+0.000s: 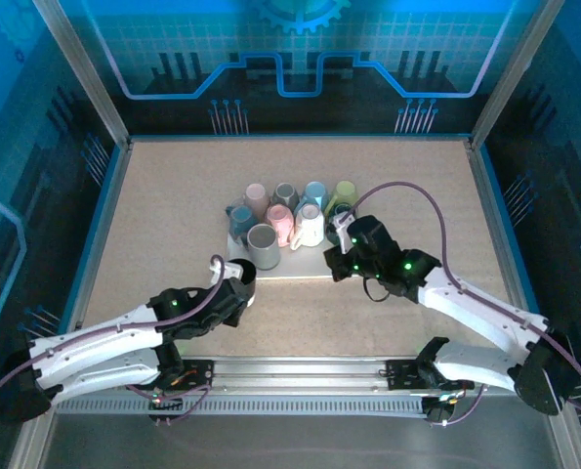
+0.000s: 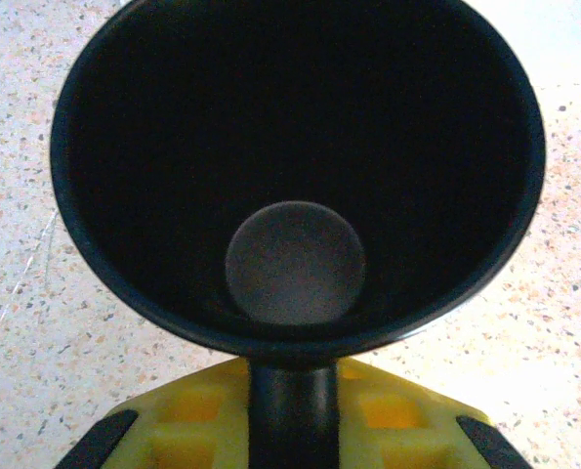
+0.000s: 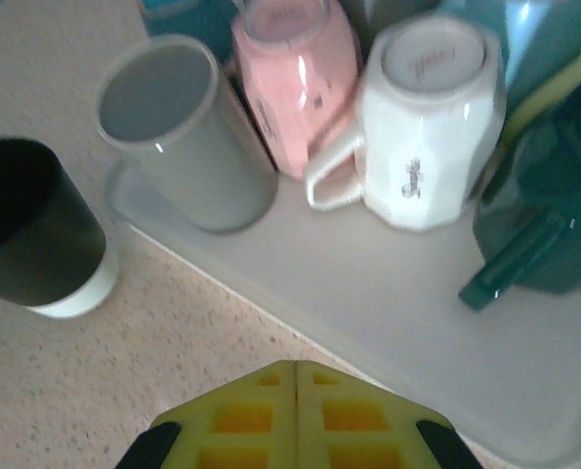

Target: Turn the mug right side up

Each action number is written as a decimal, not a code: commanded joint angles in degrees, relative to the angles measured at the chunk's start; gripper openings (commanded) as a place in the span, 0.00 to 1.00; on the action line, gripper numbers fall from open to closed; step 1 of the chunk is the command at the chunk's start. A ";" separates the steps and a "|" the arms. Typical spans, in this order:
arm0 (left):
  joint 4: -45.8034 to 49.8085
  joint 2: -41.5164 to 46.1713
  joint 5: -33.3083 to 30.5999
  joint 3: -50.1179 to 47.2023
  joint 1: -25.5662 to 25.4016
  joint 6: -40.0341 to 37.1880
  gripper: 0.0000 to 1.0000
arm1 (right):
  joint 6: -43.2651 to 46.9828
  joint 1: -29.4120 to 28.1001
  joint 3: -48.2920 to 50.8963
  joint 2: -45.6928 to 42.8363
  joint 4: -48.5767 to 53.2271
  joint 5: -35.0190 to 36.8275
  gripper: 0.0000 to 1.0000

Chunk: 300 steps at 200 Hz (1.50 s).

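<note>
A black mug (image 2: pixel 295 176) with a white base fills the left wrist view, its open mouth facing the camera and its grey bottom visible inside. My left gripper (image 2: pixel 292 391) is shut on the mug's handle, yellow pads on either side. From above, the mug (image 1: pixel 241 271) is just off the tray's near left corner at the tip of my left gripper (image 1: pixel 233 288). In the right wrist view the mug (image 3: pixel 31 230) is held mouth up, base down above the speckled table. My right gripper (image 3: pixel 297 376) is shut and empty over the tray's near edge, also seen from above (image 1: pixel 341 256).
A white tray (image 3: pixel 368 303) holds several mugs: a grey one (image 3: pixel 183 137) mouth up, a pink one (image 3: pixel 295 83) and a white one (image 3: pixel 432 117) upside down, and a dark teal one (image 3: pixel 554 215). More mugs stand behind them (image 1: pixel 314 193). Frame posts border the table.
</note>
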<state>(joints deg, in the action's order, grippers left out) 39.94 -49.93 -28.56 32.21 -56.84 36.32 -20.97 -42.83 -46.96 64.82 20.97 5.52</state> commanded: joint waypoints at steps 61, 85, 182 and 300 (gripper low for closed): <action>-10.17 0.01 -2.01 -4.08 3.45 1.42 0.00 | -10.08 -0.85 -2.65 8.92 10.75 3.83 0.00; -11.12 -0.04 -1.75 -5.52 4.60 1.96 0.00 | -11.55 -0.98 -0.31 10.41 9.10 2.40 0.00; -13.73 -1.03 -0.43 -6.91 10.44 2.17 0.00 | -16.57 1.37 0.57 23.69 3.91 6.52 0.00; -20.53 -17.42 -4.30 -1.57 14.49 -0.59 0.00 | -15.27 7.17 -4.94 32.62 -2.03 12.91 0.00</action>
<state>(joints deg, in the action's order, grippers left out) 20.95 -62.72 -30.33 30.76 -43.92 36.97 -36.03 -39.42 -49.23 93.34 26.11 10.46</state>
